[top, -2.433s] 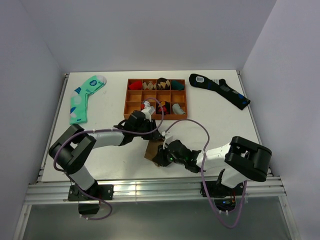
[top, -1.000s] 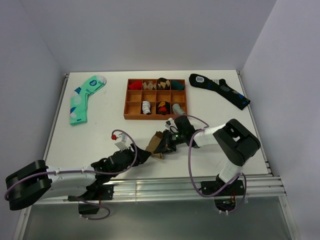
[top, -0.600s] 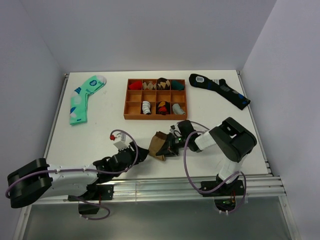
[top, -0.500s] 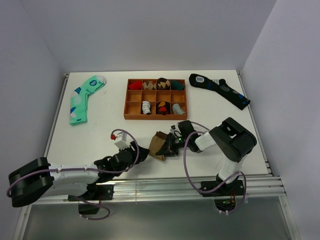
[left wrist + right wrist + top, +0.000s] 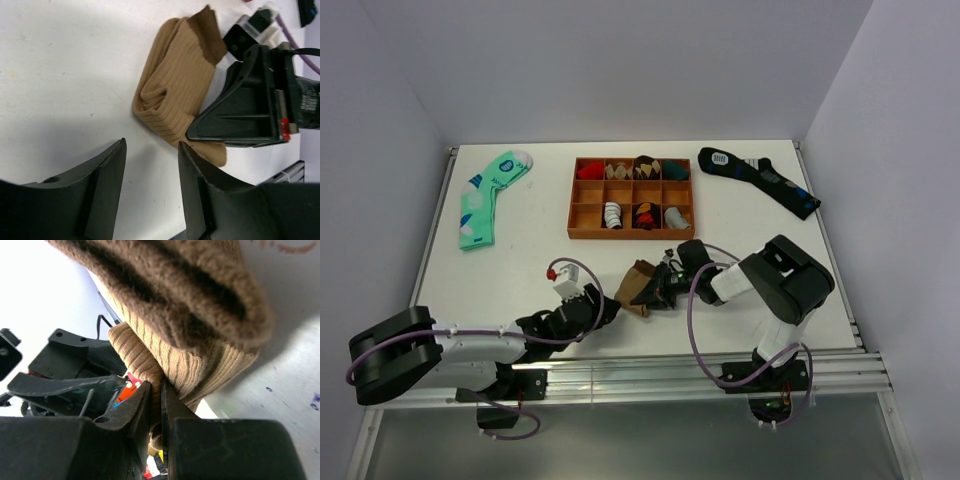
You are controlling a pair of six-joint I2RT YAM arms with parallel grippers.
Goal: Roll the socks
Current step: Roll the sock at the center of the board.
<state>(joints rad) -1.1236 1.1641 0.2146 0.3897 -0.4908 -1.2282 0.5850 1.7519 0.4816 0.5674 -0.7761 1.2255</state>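
Note:
The tan-brown socks (image 5: pixel 636 284) lie folded into a loose bundle on the white table, near the front middle. My right gripper (image 5: pixel 657 291) is shut on their right edge. In the right wrist view the ribbed knit (image 5: pixel 175 300) fills the top and a fold is pinched in the right gripper (image 5: pixel 156 386). My left gripper (image 5: pixel 609 309) lies low just left of the bundle and is open. In the left wrist view the left gripper (image 5: pixel 152 146) has only bare table in its gap. The socks (image 5: pixel 175 90) lie just ahead of it, with the right gripper (image 5: pixel 245 112) clamped on them.
A wooden tray (image 5: pixel 630 235) with rolled socks in its compartments stands behind the bundle. A mint-green dotted sock (image 5: pixel 483 197) lies at the far left. A dark navy sock (image 5: pixel 760 178) lies at the far right. The table's near edge and rail run close under both arms.
The left arm has left the tray, dropped low to the near edge and crept right toward the socks, its jaws widening. The right gripper moved slightly back with the socks, then stayed.

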